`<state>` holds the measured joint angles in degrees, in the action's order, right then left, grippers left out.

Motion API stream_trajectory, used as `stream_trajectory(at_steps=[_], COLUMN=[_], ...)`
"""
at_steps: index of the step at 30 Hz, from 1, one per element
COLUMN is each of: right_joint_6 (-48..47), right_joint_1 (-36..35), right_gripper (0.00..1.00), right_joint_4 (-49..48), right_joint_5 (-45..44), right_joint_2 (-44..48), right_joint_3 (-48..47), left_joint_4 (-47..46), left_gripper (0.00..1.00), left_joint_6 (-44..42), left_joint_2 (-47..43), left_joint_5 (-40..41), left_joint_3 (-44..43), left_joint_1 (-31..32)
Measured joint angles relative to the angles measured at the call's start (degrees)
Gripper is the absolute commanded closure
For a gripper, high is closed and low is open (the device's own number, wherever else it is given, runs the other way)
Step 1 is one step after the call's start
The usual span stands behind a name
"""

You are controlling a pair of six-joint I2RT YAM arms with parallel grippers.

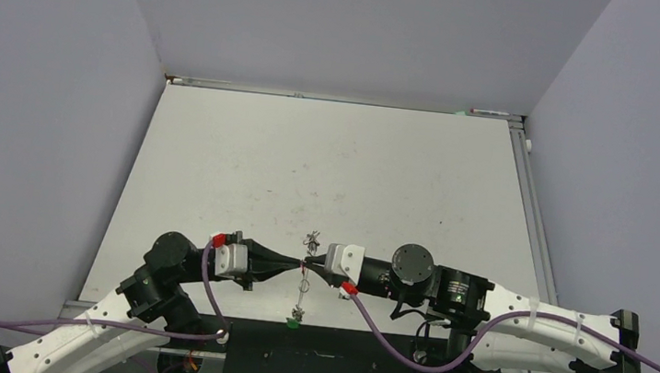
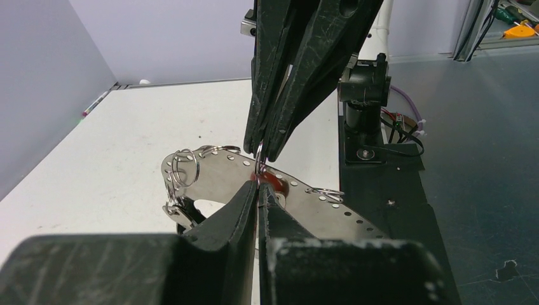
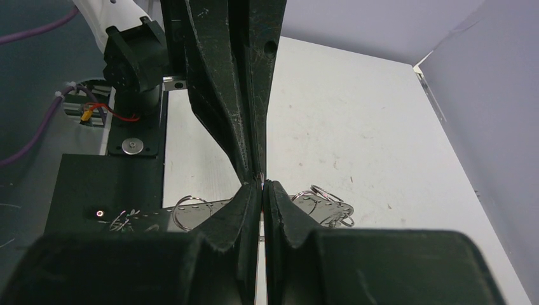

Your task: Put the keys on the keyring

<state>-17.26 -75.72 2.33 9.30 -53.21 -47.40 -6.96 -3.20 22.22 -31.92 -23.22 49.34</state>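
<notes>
Between left gripper (image 2: 257, 188) and right gripper (image 2: 262, 147), shiny perforated curved keyring (image 2: 321, 213), wire loops (image 2: 184, 168)

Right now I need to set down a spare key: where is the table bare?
The far table between the back wall and the grippers is bare. Crowded: the near middle, where the left gripper and right gripper meet at the keyring.

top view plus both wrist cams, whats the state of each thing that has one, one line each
left gripper: shut, tip to tip with the right gripper
right gripper: shut on the wire ring
wire ring: pinched at the right gripper's tip, above the strip
metal strip: curved, under both grippers; resting or lifted, cannot tell
split rings: threaded through the strip's holes
red tag: on the strip, by the left gripper's tip
green tag: at the strip's near end
</notes>
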Motion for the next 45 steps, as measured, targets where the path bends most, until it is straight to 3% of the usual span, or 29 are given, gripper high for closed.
stream_trajectory(at_steps=[12, 16, 19, 32, 45], right_joint_6=[0.42, 0.61, 1.03, 3.43, 4.57], right_joint_1=[0.02, 0.00, 0.00, 0.02, 0.42], right_gripper=[0.95, 0.95, 0.95, 0.95, 0.95], right_joint_4=[-0.55, -0.55, -0.63, -6.75, -11.76], right_joint_5=[0.00, 0.00, 0.00, 1.77, 4.48], right_joint_2=[0.72, 0.74, 1.09, 2.97, 2.19], right_joint_3=[0.55, 0.55, 0.61, 4.26, 5.25], left_joint_4=[-0.44, -0.39, -0.20, -3.10, -3.65], left_gripper=[1.00, 0.66, 0.55, 0.74, 0.77], left_joint_6=[0.00, -0.13, -0.04, 1.75, 2.54], left_joint_2=[-0.39, -0.48, -0.72, -2.95, -2.21], left_joint_5=[-0.24, -0.24, -0.26, -4.83, -6.12], left_joint_3=[0.00, 0.00, 0.00, 0.07, 0.07], left_joint_1=[0.00, -0.04, -0.39, -1.81, -1.84])
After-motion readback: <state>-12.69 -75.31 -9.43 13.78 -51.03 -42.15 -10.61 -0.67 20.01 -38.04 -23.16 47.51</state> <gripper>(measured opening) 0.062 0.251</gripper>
